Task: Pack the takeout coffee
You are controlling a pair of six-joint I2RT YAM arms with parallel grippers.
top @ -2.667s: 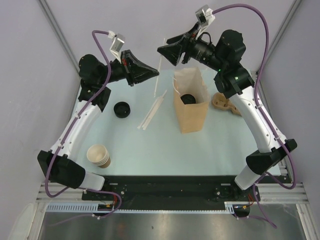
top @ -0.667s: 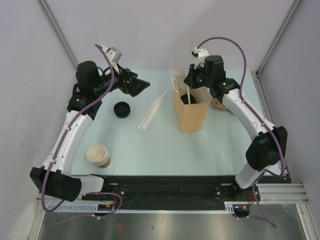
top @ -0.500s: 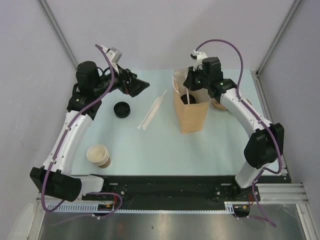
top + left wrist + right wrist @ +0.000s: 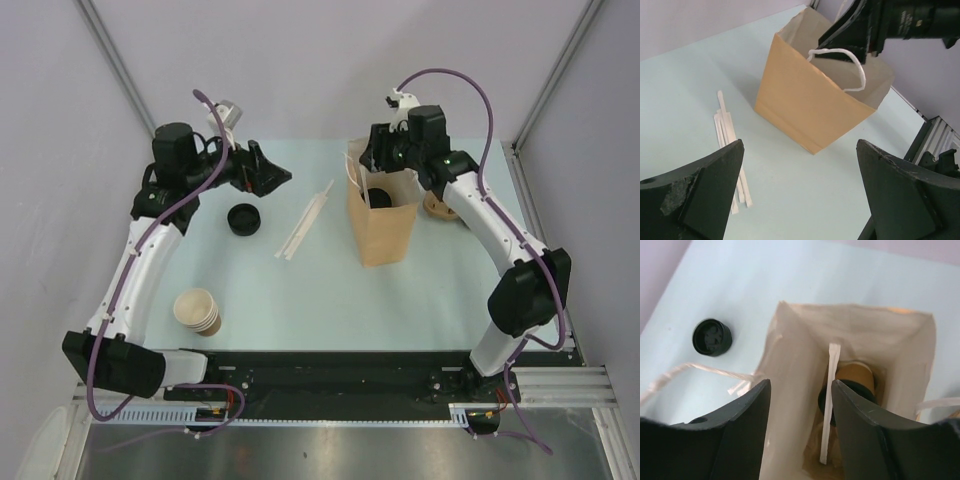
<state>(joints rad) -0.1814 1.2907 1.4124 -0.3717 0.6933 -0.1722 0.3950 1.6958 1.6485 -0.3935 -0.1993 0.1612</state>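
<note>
The takeout coffee [image 4: 854, 380], a tan paper cup with a black lid, lies on its side at the bottom of the open brown paper bag [image 4: 381, 225]. A white wrapped straw [image 4: 829, 405] leans inside the bag beside the cup. My right gripper [image 4: 800, 385] hovers over the bag's mouth [image 4: 384, 158], open, with nothing between its fingers. My left gripper [image 4: 268, 170] hangs wide open and empty above the table's left rear, facing the bag [image 4: 812, 102]; in its own wrist view [image 4: 800, 145] the bag and straws appear beyond its fingers.
A loose black lid [image 4: 243, 218] lies left of several wrapped straws [image 4: 303, 222]. A stack of lidless paper cups [image 4: 197, 311] stands at front left. A brown cardboard piece [image 4: 441, 205] lies right of the bag. White bag handles [image 4: 847, 67] stick up.
My right gripper, which held a wrapped straw upright over the bag, has opened; the straw now rests inside the bag. The left gripper moved lower and sideways and opened wide.
</note>
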